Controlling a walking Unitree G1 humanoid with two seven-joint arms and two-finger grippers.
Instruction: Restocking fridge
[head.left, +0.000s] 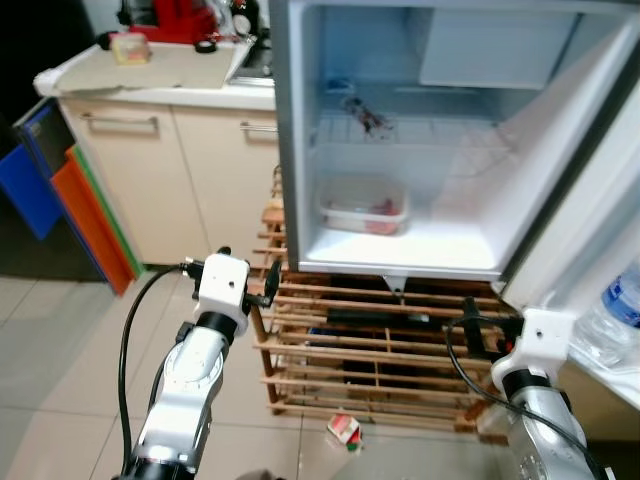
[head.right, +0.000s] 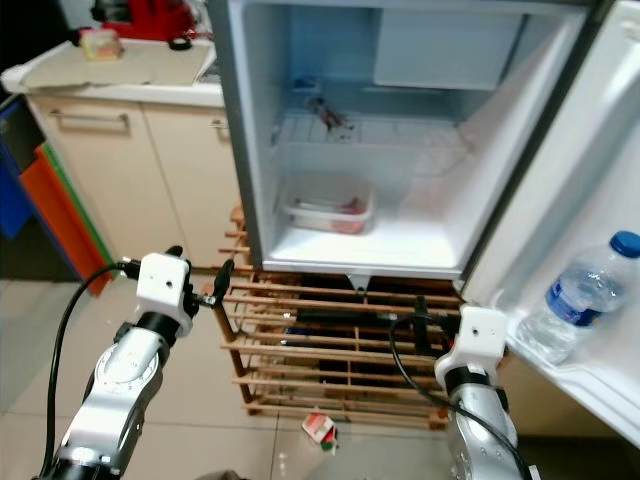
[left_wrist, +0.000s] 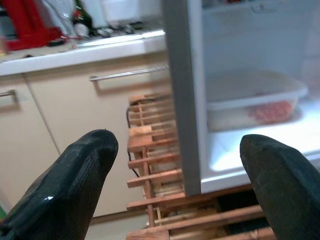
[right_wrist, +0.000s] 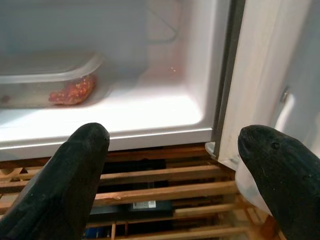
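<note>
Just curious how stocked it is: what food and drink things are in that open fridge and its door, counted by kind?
Tubs: 1
Water bottles: 1, in the door
Small items on the wire shelf, too blurred to name: 1
Total: 3

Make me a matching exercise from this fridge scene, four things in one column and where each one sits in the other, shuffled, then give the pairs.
Things
1. food container
2. water bottle
3. small carton
4. red appliance

Places
A. on the kitchen counter
B. on the floor by the wooden rack
C. on the fridge's bottom shelf
D. in the fridge door shelf

Pairs: 1-C, 2-D, 3-B, 4-A
</note>
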